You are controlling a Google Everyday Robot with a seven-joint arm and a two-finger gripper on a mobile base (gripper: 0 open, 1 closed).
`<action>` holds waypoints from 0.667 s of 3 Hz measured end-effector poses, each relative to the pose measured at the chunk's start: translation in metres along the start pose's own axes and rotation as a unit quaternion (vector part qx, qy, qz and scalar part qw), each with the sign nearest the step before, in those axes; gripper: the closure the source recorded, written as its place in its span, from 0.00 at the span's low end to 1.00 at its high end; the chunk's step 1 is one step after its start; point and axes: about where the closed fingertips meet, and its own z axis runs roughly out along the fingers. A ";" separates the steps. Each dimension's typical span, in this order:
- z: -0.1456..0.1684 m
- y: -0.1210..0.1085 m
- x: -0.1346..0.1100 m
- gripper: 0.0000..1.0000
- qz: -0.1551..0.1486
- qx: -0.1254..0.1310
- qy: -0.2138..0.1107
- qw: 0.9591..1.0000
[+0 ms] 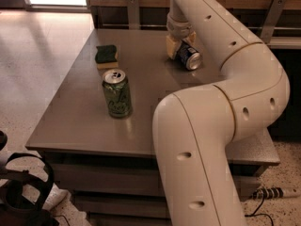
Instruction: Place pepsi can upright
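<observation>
The pepsi can (189, 57) is dark blue with a silver end facing the camera. It is tilted on its side at the far middle of the table (155, 107). My gripper (181, 48) comes down from the arm over the far edge and is shut on the can. One yellowish finger (172, 46) presses on the can's left side. The other finger is on the can's right side, just below the wrist.
A green can (116, 93) stands upright at the table's left middle. A green-and-yellow sponge (106, 55) lies behind it. My arm's large elbow (211, 126) covers the table's right front. Metal rail posts (133, 11) stand behind the far edge.
</observation>
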 end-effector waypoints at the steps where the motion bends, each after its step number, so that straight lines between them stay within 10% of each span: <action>1: -0.008 0.002 -0.010 1.00 -0.016 0.003 -0.020 1.000; 2: -0.024 -0.002 -0.015 1.00 -0.025 0.009 -0.042 0.999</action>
